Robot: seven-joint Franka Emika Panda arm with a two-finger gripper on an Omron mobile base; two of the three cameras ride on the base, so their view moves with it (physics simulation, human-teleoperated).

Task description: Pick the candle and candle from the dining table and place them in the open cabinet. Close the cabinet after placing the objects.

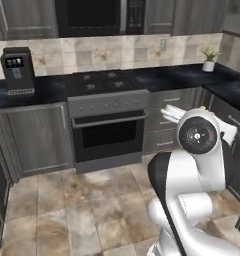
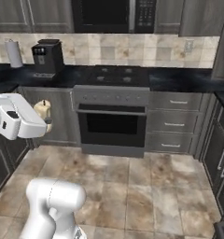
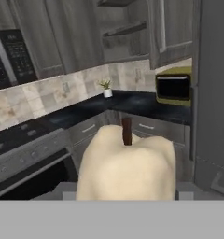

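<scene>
Raised at the right base view's left edge, the pincer [image 2: 47,116] grasps the candle [image 3: 128,168]; open cabinet [image 3: 125,30] shelves upper centre in the hand view.

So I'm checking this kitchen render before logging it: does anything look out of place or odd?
Nothing is spilled or damaged. The one unusual sight is the candle carried in the gripper above the floor, and a wall cabinet standing open with bare shelves.
</scene>
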